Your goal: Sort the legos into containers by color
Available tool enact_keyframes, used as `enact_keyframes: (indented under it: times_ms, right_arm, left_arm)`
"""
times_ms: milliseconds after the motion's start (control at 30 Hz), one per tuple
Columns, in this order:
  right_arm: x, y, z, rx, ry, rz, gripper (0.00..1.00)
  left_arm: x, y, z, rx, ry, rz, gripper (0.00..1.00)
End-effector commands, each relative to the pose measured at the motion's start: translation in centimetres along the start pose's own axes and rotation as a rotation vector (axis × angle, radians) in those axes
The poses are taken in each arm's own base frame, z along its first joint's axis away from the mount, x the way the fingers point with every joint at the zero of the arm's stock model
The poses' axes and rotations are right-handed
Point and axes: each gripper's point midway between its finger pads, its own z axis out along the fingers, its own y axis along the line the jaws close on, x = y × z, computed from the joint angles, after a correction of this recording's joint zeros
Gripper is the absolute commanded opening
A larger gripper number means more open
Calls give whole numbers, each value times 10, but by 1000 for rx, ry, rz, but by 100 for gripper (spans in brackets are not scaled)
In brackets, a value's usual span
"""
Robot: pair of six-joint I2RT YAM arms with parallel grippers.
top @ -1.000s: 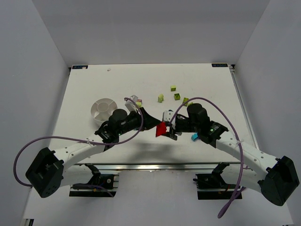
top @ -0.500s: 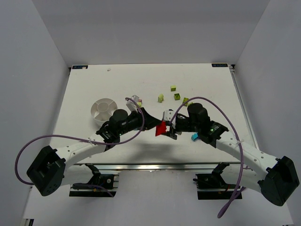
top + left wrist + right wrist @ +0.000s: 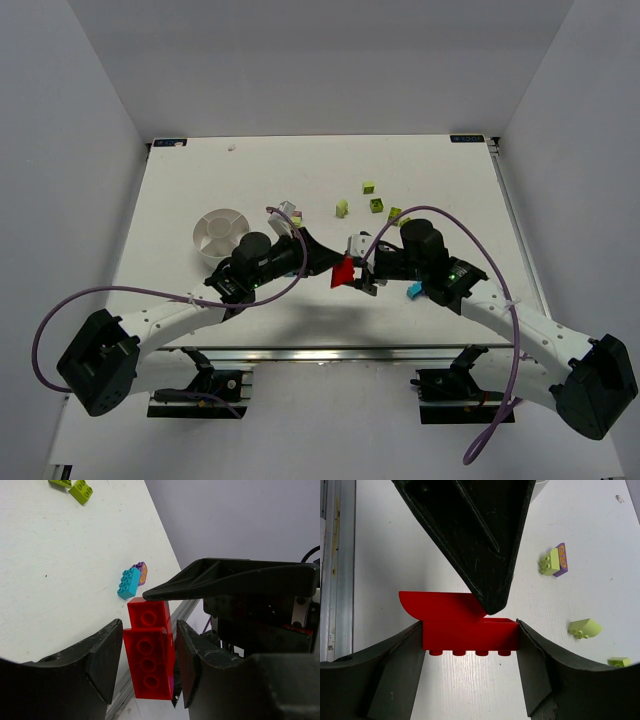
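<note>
Near the front of the table (image 3: 320, 325), a red lego stack (image 3: 344, 273) is being clamped at its ends by the right gripper (image 3: 470, 635) and straddled across its sides by the open left gripper (image 3: 149, 645); a handover is judged in hand. A grip by the left, then release by the right, is being called for, then carriage to the divided white dish (image 3: 220, 231) farther left. Nothing is being blocked by the teal brick (image 3: 412, 291) or the lime bricks (image 3: 377, 205) beyond.

A lab cell: white table (image 3: 200, 180) boxed by grey walls (image 3: 80, 120).
</note>
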Motion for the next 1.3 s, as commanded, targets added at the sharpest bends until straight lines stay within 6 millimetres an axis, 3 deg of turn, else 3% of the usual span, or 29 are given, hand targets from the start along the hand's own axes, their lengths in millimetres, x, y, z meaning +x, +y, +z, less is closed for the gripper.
enact_keyframes:
  times_ms: [0,533,667,700,800,967,1033,1167,1200,1267]
  right_arm:
    - [-29,-18,-5,61,-89,-81,0]
    - [-32,-16,-6,56,-104,-86,0]
    - [-31,-15,-5,54,-100,-86,0]
    - [-30,-15,-5,55,-98,-88,0]
    - [-29,-15,-6,54,-98,-90,0]
    - [-22,-13,-9,65,-79,-84,0]
    - [-19,-13,-12,70,-77,-78,0]
    - [-13,-14,-15,80,-67,-63,0]
    - [-13,-15,-17,83,-69,-64,0]
    - [-11,-14,-17,84,-66,-61,0]
  left_arm:
    - [12,-1,-1,19,43,-7,57]
    - [15,0,0,21,49,-7,57]
    - [18,-3,-1,45,64,-9,40]
    - [18,-4,0,51,65,-8,30]
    - [20,-2,-2,46,72,-1,13]
    - [0,2,-14,-13,5,46,3]
    - [-13,16,-24,-57,-27,39,0]
    - [-48,24,-55,-74,-125,35,0]
    - [-57,36,-63,-113,-145,33,0]
    - [-64,41,-72,-155,-146,51,0]
